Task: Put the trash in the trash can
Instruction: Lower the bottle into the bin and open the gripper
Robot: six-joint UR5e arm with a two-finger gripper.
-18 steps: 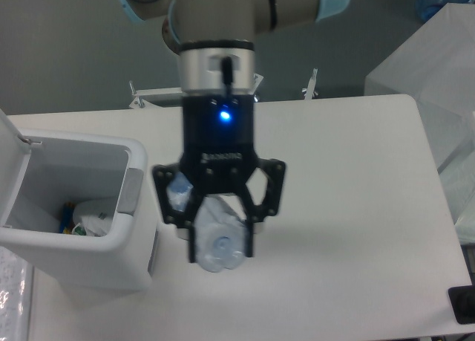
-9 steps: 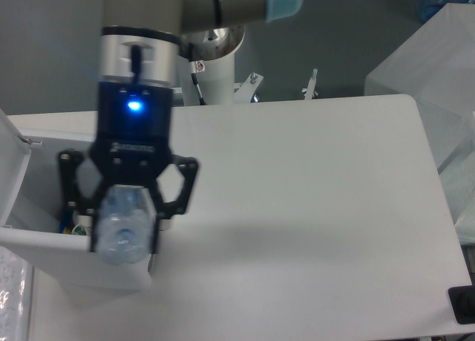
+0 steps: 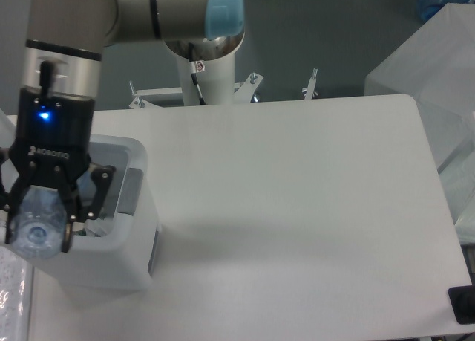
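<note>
The crushed plastic bottle (image 3: pixel 37 226) sits clamped in the tool (image 3: pixel 37 233), hanging over the trash can's (image 3: pixel 111 259) near-left edge. Released here, I judge it could clip the rim and tumble outside onto the counter (image 3: pixel 297 207).

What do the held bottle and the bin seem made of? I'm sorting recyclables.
Bottle: looks like thin clear bluish plastic, see-through and crushed. Trash can: apparently rigid white plastic, smooth matte walls, rounded corners, with a grey panel. The gripper hides part of it.
</note>
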